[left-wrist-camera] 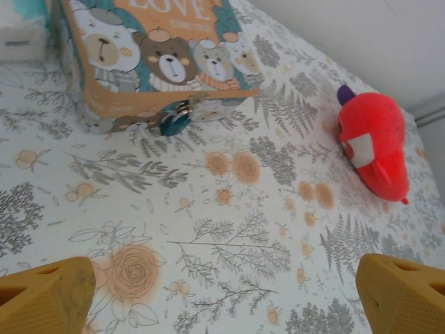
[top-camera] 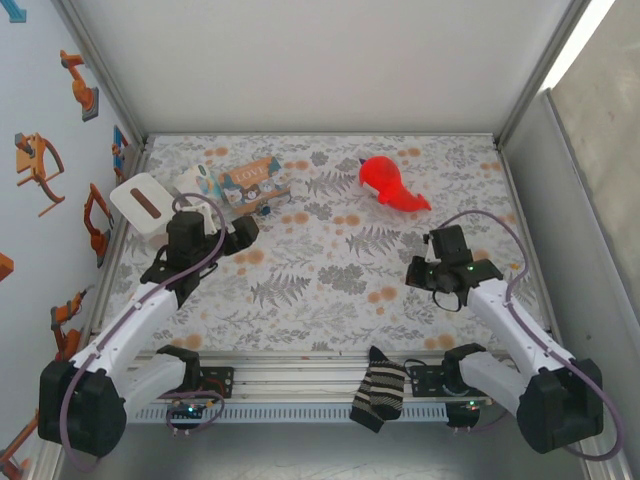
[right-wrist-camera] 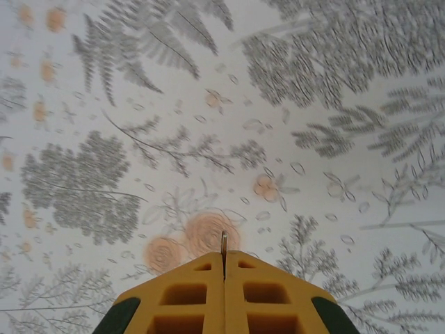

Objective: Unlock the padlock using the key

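my main worry is the key [right-wrist-camera: 224, 243]. only a thin metal sliver of it pokes out between the fingers of the right gripper [right-wrist-camera: 224, 263], which are pressed together on it. a hold that shallow could let it twist or slide back when i push it at the keyhole.

second worry: the padlock [left-wrist-camera: 174, 120] is tiny and hangs from the latch on the front of the tin [left-wrist-camera: 153, 56]. unless something pins it, a nudge from the key would likely just swing or tilt it. i cannot tell which way the keyhole faces, so lining up is guesswork for now. the tin may also crowd any fingers that come in to grip the lock.

pose: the left gripper [left-wrist-camera: 226, 289] hangs low over the table on the near side of the padlock. its fingers are spread wide with nothing between them, aimed toward lock and tin. the right arm is bent over the right half of the table, gripper pointing down at the cloth. it sits on the near side of the plush [top-camera: 388, 182], well apart from the padlock.
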You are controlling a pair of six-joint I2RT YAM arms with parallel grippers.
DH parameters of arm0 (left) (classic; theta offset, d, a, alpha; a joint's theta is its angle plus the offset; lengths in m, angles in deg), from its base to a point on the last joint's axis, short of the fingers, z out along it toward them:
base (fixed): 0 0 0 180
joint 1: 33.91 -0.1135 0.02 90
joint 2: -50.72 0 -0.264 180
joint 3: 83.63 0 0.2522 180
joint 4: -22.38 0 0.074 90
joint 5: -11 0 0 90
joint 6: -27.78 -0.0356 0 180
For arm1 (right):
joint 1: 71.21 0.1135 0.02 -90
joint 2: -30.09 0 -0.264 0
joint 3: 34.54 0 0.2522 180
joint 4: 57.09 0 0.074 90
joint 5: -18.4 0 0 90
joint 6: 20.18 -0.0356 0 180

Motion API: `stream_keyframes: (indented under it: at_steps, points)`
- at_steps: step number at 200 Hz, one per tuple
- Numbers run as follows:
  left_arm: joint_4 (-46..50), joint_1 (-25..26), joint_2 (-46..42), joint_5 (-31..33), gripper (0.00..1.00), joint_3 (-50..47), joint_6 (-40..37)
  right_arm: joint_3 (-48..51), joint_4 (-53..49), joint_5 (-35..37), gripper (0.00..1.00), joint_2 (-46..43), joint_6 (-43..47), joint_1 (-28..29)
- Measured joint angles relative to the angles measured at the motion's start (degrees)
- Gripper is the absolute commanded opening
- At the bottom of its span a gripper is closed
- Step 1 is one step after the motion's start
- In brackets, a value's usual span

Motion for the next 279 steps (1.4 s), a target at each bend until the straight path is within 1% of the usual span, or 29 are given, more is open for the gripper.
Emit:
stream_keyframes:
  at_steps: [10,25,35,64,91,119,150,195,245,279]
  points:
    - [-0.52,-0.39,-0.15,-1.95,1.00,0.46,-0.66,-0.39,1.64,-1.22,0.00,-0.79,1.40,0.02]
    - [-2.14,-1.40,-0.33,-6.05,0.93,0.79,-1.40,-0.72,4.87,-3.65,0.00,-1.51,3.43,0.07]
    - [-3.93,-2.51,-0.35,-9.92,0.90,0.79,-1.66,-0.94,7.48,-5.66,0.00,-1.53,4.92,0.13]
    - [-10.19,-4.57,0.57,-21.99,0.84,0.94,-1.81,-2.12,14.78,-11.91,0.00,-0.22,8.72,0.59]
    - [-15.17,-3.56,3.39,-32.76,0.81,2.69,-1.75,-3.96,21.16,-17.18,0.00,2.51,11.72,1.97]
    - [-17.81,-0.98,4.70,-39.71,0.79,5.01,-2.14,-5.86,25.59,-21.62,0.00,5.44,14.08,3.41]
    - [-19.82,0.85,4.70,-44.39,0.74,6.34,-2.95,-8.59,28.13,-26.67,0.00,8.68,16.65,5.01]
    - [-19.96,3.85,5.25,-48.85,0.66,8.66,-5.49,-11.28,30.38,-33.33,0.00,10.84,20.70,6.97]
    - [-15.43,8.92,8.90,-50.62,0.57,12.96,-11.28,-13.99,30.60,-35.45,0.00,13.09,23.80,9.68]
    - [-14.21,10.12,12.57,-50.99,0.53,14.80,-13.03,-14.95,30.34,-35.41,0.00,14.34,24.92,11.91]
